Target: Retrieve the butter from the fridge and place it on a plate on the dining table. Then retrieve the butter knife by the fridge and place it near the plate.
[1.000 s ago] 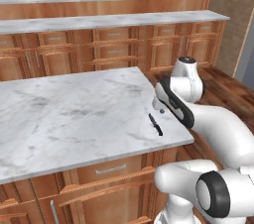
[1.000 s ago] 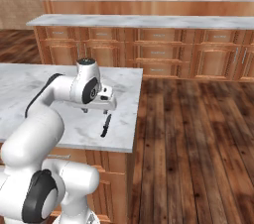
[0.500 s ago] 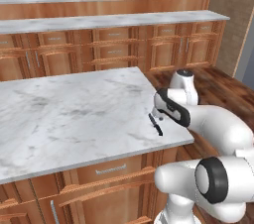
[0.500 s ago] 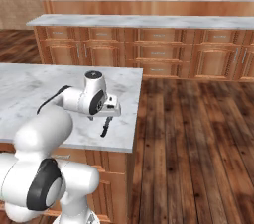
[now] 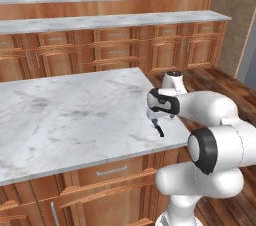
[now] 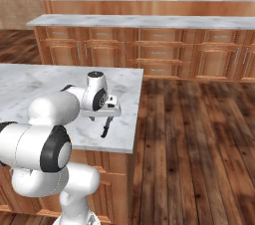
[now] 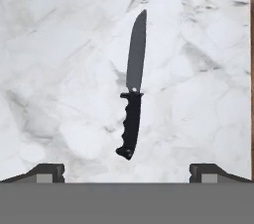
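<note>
The butter knife (image 7: 133, 103) lies flat on the marble counter top (image 5: 75, 115), near the corner and close to the counter's edge. In the hand view it sits between my finger tips and ahead of them, blade pointing away, black handle nearest. My gripper (image 7: 127, 171) hangs directly above it; the jaws stand wide apart and hold nothing. In the base views my gripper (image 5: 156, 118) is low over the knife (image 6: 104, 130).

Judged step: descent for the pickup.

Hazards:
- The knife is thin and lies flat. If I close too high, the fingers pass over it.
- If I descend too far, the tips strike the marble.
- The handle is contoured. An off-centre grip could let the knife pivot or slip out.
- A nudge could push it off the nearby edge.
</note>
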Available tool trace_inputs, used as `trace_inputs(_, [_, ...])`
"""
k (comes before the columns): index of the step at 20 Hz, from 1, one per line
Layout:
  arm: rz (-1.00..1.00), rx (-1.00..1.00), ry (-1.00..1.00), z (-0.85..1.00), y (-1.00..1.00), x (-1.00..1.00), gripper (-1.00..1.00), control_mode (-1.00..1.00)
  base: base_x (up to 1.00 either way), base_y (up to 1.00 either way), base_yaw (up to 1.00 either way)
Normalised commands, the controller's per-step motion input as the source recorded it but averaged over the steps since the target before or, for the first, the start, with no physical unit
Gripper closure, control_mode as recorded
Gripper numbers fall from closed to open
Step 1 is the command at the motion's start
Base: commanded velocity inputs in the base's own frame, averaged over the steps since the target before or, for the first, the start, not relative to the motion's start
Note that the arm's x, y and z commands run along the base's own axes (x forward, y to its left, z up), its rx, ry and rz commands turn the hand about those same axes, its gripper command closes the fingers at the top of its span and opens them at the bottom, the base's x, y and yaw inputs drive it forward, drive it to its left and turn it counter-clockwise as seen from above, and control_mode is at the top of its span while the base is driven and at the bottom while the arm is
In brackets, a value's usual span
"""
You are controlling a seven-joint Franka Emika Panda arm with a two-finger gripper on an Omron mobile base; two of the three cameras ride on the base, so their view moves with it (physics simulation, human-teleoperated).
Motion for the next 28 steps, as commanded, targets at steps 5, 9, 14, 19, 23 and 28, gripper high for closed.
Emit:
trace_inputs(5, [-0.02, -0.02, 0.0, -0.42, 0.0, 0.11, -1.0, -1.0, 0.0, 0.0, 0.0])
trace_inputs(9, [-0.04, -0.04, 0.0, -0.44, 0.0, 0.0, -1.0, -1.0, 0.0, 0.0, 0.0])
trace_inputs(14, [-0.05, -0.02, 0.0, -0.35, 0.0, 0.0, -1.0, -1.0, 0.0, 0.0, 0.0])
trace_inputs(19, [-0.03, 0.0, 0.0, -0.26, 0.0, 0.07, -1.0, -1.0, 0.0, 0.0, 0.0])
trace_inputs(23, [-0.03, 0.0, 0.0, -0.29, 0.0, 0.02, -1.0, -1.0, 0.0, 0.0, 0.0])
trace_inputs(28, [-0.03, 0.0, 0.0, -0.32, 0.0, 0.0, -1.0, -1.0, 0.0, 0.0, 0.0])
